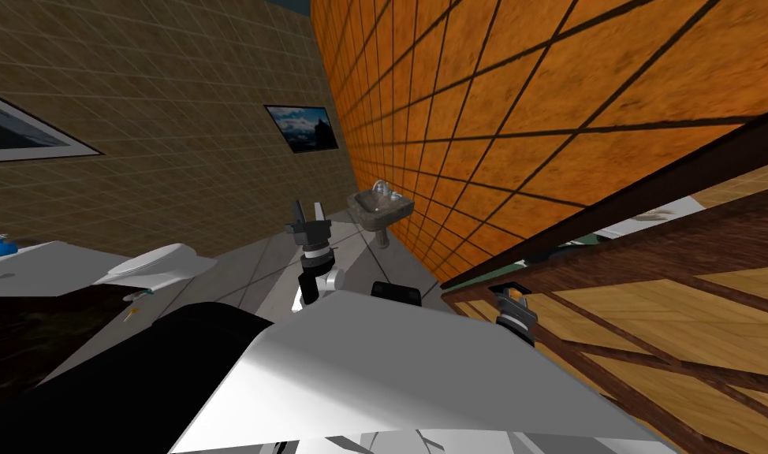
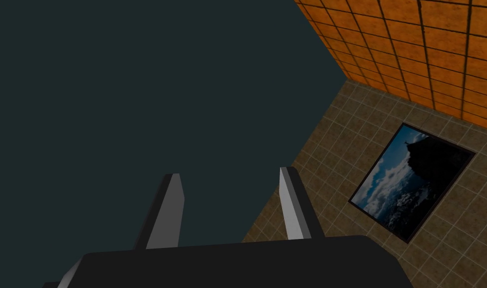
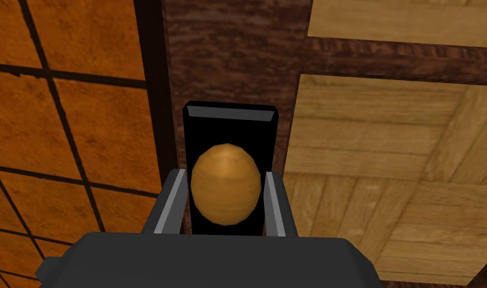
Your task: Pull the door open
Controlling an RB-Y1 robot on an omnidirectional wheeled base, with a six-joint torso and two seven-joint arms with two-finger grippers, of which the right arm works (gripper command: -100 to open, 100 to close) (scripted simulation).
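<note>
On door (image 1: 690,315) at my right, knob (image 3: 226,186) sits btwn right claw (image 3: 223,175) fingers (image 3: 171,205); sink (image 1: 381,205) ahead by wall (image 1: 532,118).

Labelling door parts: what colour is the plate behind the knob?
Black; the plate shows best in the right wrist view, behind the golden-brown knob.

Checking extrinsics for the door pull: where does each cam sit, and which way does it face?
Head: on the head, looking steeply down and forward at sink, orange wall and door; left gripper raised, right gripper at the door's edge.
Left wrist: on the left hand, looking along its own open fingers.
Right wrist: on the right hand, facing the knob on its black plate; own fingers press its sides.
Shared: head and right wrist both show door and orange wall.
</note>
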